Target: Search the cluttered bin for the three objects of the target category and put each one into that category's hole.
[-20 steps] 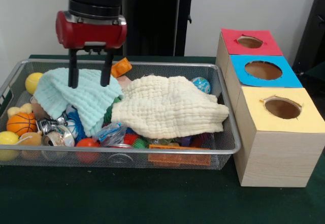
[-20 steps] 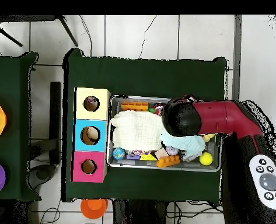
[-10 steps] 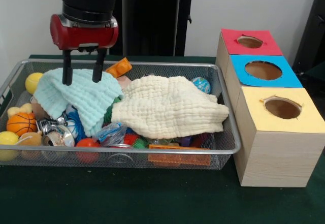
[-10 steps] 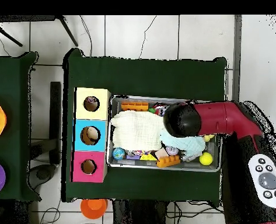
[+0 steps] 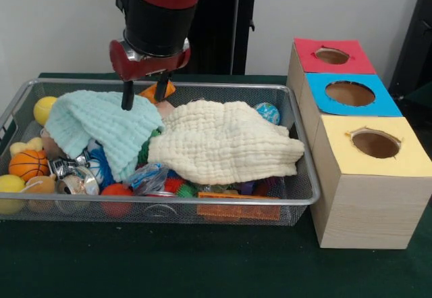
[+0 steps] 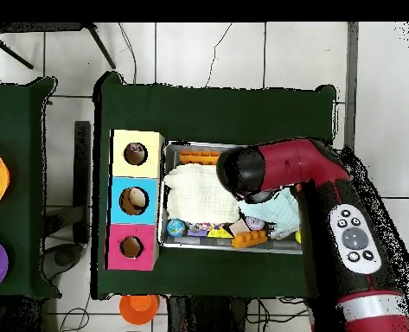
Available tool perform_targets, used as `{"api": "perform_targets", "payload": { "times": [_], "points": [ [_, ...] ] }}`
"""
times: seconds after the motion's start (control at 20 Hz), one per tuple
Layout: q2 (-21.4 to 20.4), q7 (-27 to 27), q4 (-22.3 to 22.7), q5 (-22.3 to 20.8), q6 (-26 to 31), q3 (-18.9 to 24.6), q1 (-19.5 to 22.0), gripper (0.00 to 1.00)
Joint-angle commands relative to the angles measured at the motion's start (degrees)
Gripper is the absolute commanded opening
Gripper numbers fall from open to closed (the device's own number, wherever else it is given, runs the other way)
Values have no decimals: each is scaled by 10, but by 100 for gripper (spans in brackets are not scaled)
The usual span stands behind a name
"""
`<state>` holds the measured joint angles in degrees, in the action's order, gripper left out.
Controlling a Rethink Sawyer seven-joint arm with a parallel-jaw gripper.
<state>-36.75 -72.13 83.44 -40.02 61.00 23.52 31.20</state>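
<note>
Gripper [image 5: 144, 91]: fingers spread, empty, hanging just above the back of the bin [image 5: 300, 196].
Mint cloth [image 5: 101, 129]: directly below; soft, light, limp; pinch a raised fold.
Cream cloth [image 5: 223, 142]: beside it, covering the middle.
Toys: target category unclear; balls like the orange ball [image 5: 27, 165] look light and likely to roll.
Boxes [image 5: 368, 183]: holes beside the bin.

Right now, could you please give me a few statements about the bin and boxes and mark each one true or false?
1. The gripper is open above the mint cloth. True.
2. The cream cloth hangs over the bin's rim. False; it lies inside the bin.
3. The yellow-topped box stands nearest the camera in the front view. True.
4. The small basketball sits in the red-topped box. False; it lies in the bin.
</note>
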Motion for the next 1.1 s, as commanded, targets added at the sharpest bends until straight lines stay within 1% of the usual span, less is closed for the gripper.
{"api": "perform_targets", "payload": {
  "times": [0.05, 0.25, 0.45, 0.6, 0.7, 0.8, 0.85, 0.95, 1.1],
  "points": [
    [60, 142, -57, -66, 79, -2, -24, 100],
    [69, 130, -63, -87, 70, -3, -32, 100],
    [54, 131, -40, -98, 35, -2, -25, 100],
    [36, 136, -26, -103, 29, -1, -23, 100],
    [28, 134, -17, -107, 30, -3, -23, 100],
    [31, 133, -17, -113, 42, -7, -28, 100],
    [34, 138, -18, -122, 58, -14, -32, 100],
    [43, 137, -19, -132, 68, -21, -36, 100],
    [54, 130, -20, -139, 65, -22, -37, 100]
  ]
}}
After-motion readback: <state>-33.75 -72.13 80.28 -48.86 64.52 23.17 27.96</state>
